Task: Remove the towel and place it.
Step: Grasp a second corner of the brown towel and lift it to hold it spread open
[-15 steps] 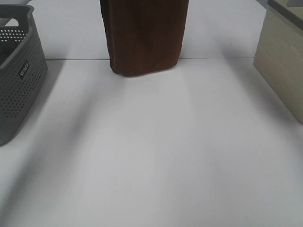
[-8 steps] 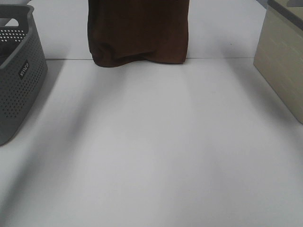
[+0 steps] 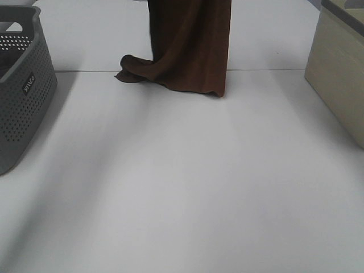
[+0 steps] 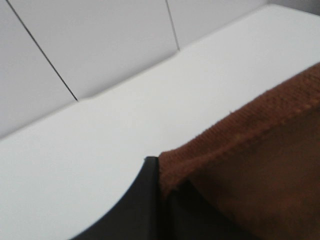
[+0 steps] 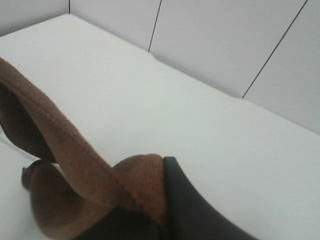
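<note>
While left gripper (image 4: 161, 186) and right gripper (image 5: 156, 200) hold it | 1 towel (image 3: 190, 48) | 2 baskets (image 3: 25, 91) (image 3: 340, 74)

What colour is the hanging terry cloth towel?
The large terry towel is plain dark brown, clearest in the exterior high view.

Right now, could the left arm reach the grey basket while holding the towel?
Probably yes. The left gripper is shut on the towel, which hangs with its lower end on the table, and only bare table lies between it and the grey basket.
</note>
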Available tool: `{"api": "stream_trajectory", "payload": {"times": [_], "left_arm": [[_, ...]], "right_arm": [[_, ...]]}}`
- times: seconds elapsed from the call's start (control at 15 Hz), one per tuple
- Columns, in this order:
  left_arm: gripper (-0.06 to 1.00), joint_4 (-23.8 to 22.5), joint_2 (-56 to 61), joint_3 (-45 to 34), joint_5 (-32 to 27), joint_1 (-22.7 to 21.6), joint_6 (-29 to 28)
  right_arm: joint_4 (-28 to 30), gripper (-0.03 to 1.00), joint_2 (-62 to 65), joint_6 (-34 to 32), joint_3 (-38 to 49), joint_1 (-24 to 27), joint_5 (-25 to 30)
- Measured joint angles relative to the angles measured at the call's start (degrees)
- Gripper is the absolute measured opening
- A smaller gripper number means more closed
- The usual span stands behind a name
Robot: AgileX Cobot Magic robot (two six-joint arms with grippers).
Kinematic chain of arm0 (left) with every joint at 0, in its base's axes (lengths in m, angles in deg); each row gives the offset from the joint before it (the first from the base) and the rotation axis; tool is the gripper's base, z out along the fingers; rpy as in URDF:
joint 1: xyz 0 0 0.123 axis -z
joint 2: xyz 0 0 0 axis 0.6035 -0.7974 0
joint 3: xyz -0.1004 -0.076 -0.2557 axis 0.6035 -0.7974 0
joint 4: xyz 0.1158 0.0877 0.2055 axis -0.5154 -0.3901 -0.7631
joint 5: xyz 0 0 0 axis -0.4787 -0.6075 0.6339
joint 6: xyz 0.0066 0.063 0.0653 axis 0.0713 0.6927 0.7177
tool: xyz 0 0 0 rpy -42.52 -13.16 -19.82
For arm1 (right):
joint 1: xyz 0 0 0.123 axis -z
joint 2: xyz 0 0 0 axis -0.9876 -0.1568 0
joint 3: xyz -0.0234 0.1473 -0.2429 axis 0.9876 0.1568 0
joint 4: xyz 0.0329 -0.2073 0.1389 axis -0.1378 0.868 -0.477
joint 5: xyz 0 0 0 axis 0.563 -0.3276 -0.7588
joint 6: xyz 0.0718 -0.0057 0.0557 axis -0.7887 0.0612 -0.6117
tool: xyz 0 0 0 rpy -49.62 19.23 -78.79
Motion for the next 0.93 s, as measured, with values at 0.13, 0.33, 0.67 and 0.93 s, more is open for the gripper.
{"api": "stream_trajectory", "payload": {"times": [0.13, 0.33, 0.67, 0.93], "left_arm": [[0.0, 4.98, 4.3, 0.0, -15.76, 0.06, 1.26], [0.0, 5.96, 8.88, 0.0, -24.87, 0.29, -2.46], [0.0, 5.96, 15.36, -1.2, -25.38, 0.46, -5.1], [0.0, 3.61, 29.39, -23.09, -25.44, 0.97, -6.65]], "right_arm": [[-0.11, 0.01, 3.09, -2.86, 0.0, 0.0, 11.69], [-2.23, 0.01, 5.67, -4.76, 0.0, 0.0, 19.65], [-5.61, 0.01, 8.65, -4.87, 0.0, -0.11, 27.44], [-6.19, 0.01, 10.08, -6.3, 0.0, -0.46, 28.82]]}}
